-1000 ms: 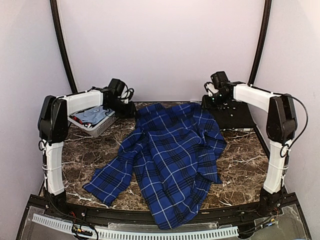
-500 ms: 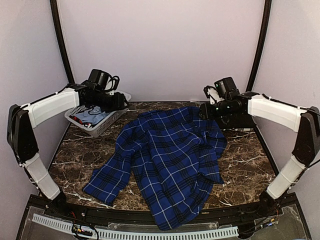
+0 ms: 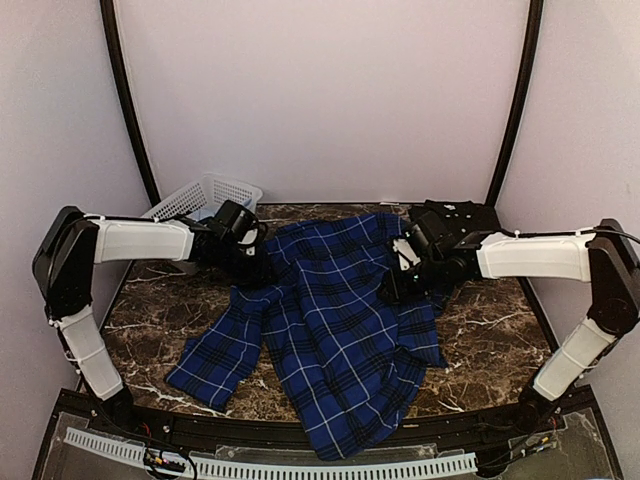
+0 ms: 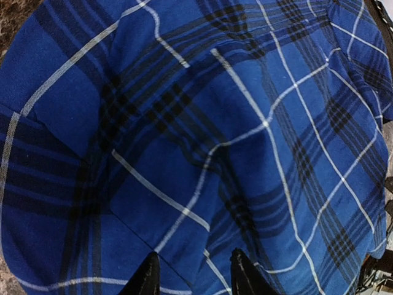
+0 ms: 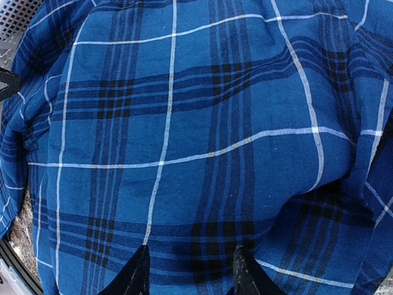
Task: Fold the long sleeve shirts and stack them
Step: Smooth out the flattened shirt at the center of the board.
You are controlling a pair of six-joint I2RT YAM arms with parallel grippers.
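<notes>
The royal-blue-and-navy plaid shirt [image 3: 335, 310] lies spread and rumpled across the middle of the marble table [image 3: 490, 320], one sleeve trailing to the front left. My left gripper [image 3: 256, 270] is low over the shirt's upper left edge. In the left wrist view the left gripper [image 4: 193, 276] has its fingers apart just above plaid cloth [image 4: 202, 135]. My right gripper [image 3: 395, 290] is low over the shirt's upper right part. In the right wrist view the right gripper [image 5: 189, 270] is open over plaid cloth [image 5: 196, 123]. The black shirt [image 3: 465, 215] lies at the back right, behind the right arm.
A white lattice basket [image 3: 205, 193] stands at the back left by the wall; a corner of it shows in the right wrist view [image 5: 18, 12]. Two dark frame poles rise at the back corners. A white perforated strip [image 3: 270, 467] runs along the near edge.
Both arms swung from the back corners forward and inward, down onto the plaid shirt. The shirt's top edge shifted slightly toward the front. The basket's lower part is now hidden behind the left arm.
</notes>
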